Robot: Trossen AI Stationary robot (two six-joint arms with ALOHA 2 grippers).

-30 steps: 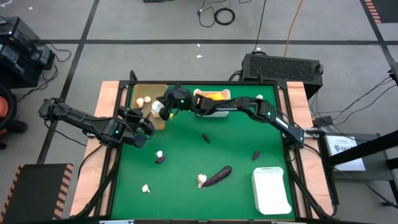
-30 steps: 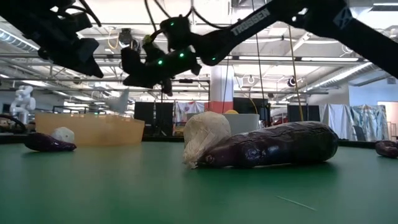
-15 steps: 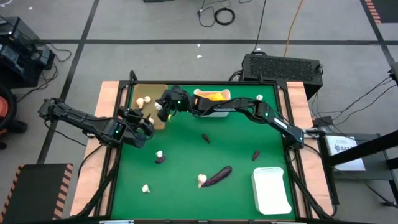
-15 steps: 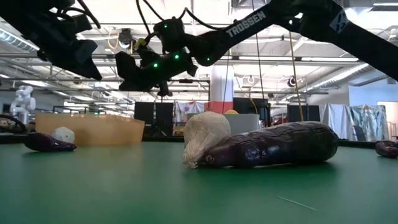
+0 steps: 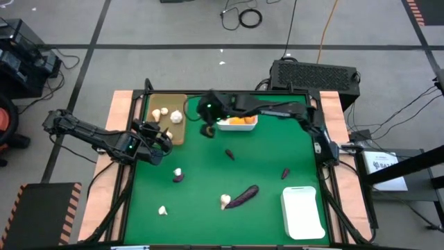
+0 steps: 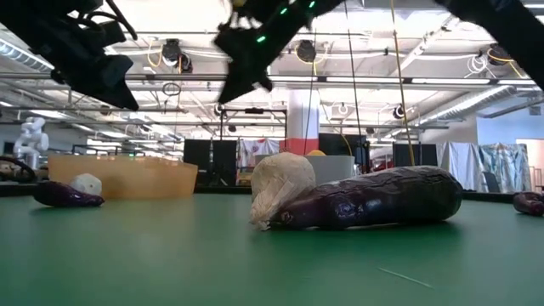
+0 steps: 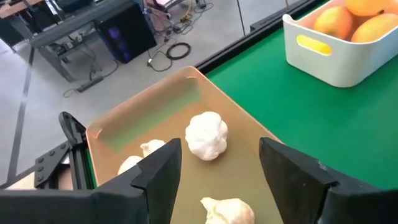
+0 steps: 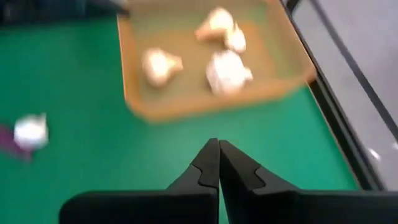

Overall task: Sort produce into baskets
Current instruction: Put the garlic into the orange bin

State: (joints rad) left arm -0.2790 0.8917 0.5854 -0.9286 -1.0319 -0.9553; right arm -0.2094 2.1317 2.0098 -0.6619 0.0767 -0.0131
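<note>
Over the green desk (image 5: 208, 173), the right pincer (image 5: 207, 130) hung closed and empty between the tan tray (image 5: 179, 133) at the far left corner and the white bin (image 5: 237, 126) of orange fruits (image 5: 239, 119) at the far edge. Garlic bulbs (image 8: 228, 72) lay in the tray, just beside the pincer. The left pincer (image 5: 163, 141) stood open with nothing in it at the tray's near edge. An eggplant (image 5: 243, 196) and a bulb (image 5: 225, 201) lay touching near the front edge, well apart from both pincers, and a second white bin (image 5: 302, 212) sat at the front right corner.
</note>
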